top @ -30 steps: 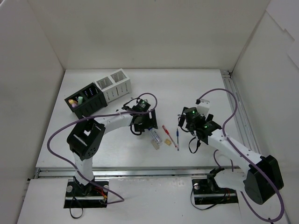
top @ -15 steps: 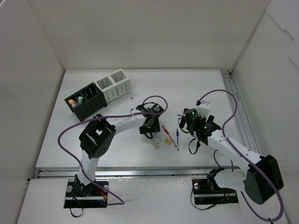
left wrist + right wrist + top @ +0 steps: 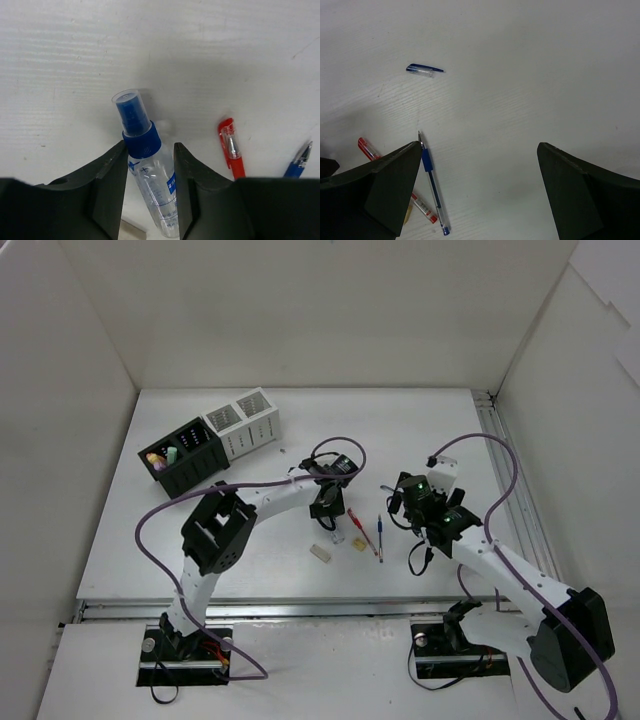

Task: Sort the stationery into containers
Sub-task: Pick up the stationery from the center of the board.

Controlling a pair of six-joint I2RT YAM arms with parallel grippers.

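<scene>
From above, the left gripper (image 3: 328, 510) is now sitting over the loose items, having swung right, away from the black organiser (image 3: 185, 455) holding green and yellow highlighters (image 3: 166, 455); the white mesh organiser (image 3: 245, 422) is showing nothing inside. In the left wrist view, its 2 fingers (image 3: 112, 172) are squeezing in against a clear spray bottle (image 3: 150, 185) lying on the table (image 3: 75, 60), so a pick is beginning. In the right wrist view, the right gripper (image 3: 477, 150) is hanging wide apart above the blue pen (image 3: 432, 187).

The left gripper (image 3: 328, 512) swings right to the clear spray bottle (image 3: 150, 180) and closes on it; the right arm (image 3: 480, 550) shifts slightly rightward.
</scene>
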